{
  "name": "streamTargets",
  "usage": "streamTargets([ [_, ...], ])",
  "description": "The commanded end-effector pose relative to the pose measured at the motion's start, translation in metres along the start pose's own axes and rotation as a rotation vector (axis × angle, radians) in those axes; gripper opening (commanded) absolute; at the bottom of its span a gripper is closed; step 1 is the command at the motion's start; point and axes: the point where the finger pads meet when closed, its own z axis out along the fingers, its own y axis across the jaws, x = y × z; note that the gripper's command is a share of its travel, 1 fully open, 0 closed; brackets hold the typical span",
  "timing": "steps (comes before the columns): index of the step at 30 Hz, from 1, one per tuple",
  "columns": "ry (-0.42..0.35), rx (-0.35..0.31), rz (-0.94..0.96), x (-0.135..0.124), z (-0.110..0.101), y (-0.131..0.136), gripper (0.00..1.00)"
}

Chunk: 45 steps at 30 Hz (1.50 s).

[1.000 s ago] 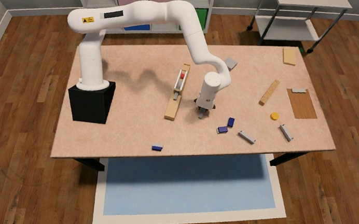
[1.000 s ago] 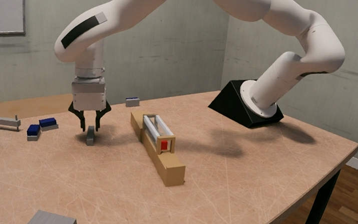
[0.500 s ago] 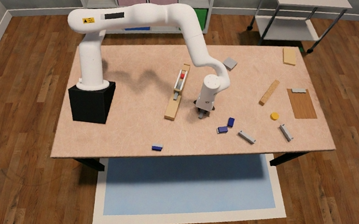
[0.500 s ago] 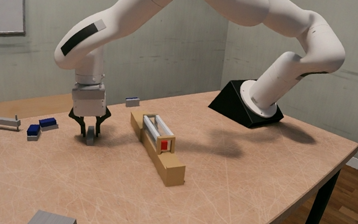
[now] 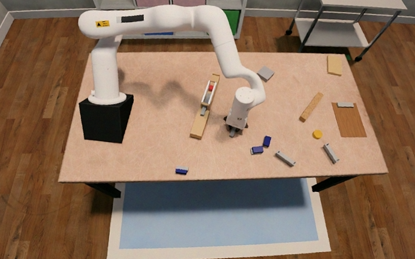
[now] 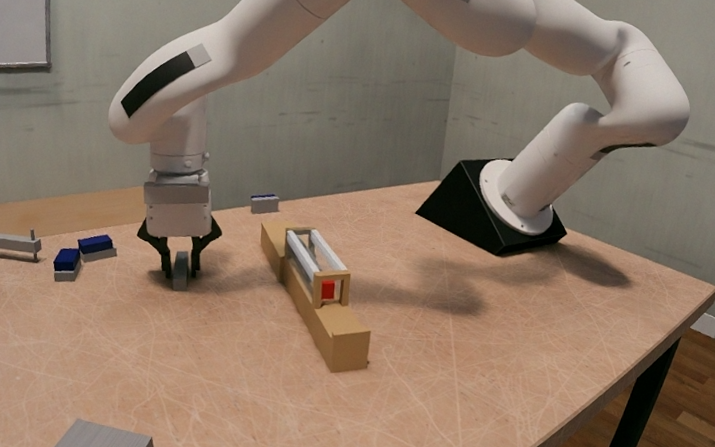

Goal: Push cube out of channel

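A tan channel with white rails (image 5: 207, 96) (image 6: 309, 251) lies mid-table. The red cube (image 5: 211, 87) (image 6: 328, 289) sits inside it, at the end nearer the exterior camera, behind a tan end frame. To the channel's right in the top view, a short grey stick (image 5: 232, 133) (image 6: 180, 274) lies on the table. My gripper (image 5: 233, 130) (image 6: 178, 269) points straight down and has its fingertips low on either side of the stick. The fingers stand partly open and do not clamp it. The gripper is outside the channel.
Two blue blocks (image 5: 266, 140) (image 5: 257, 149) (image 6: 94, 243) (image 6: 67, 260) and a grey bar (image 5: 285, 158) (image 6: 11, 242) lie close to the gripper. A grey block (image 5: 265, 73) (image 6: 103, 441), a wooden strip (image 5: 310, 106), a yellow disc (image 5: 317, 134) and a brown board (image 5: 348, 119) lie farther off.
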Motion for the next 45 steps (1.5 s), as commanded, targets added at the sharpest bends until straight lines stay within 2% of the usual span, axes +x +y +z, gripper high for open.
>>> streamTargets([
  [1, 0.0, -0.002, -0.001, 0.0, -0.001, 0.001, 0.0],
  [36, 0.0, -0.002, -0.001, 0.0, -0.002, 0.001, 0.0],
  [39, 0.0, -0.002, -0.001, 0.0, -0.015, 0.001, 0.0],
  [43, 0.0, -0.002, -0.001, 0.0, -0.054, 0.001, 0.0],
  [45, 0.0, -0.002, -0.001, 0.0, -0.054, 0.001, 0.0],
])
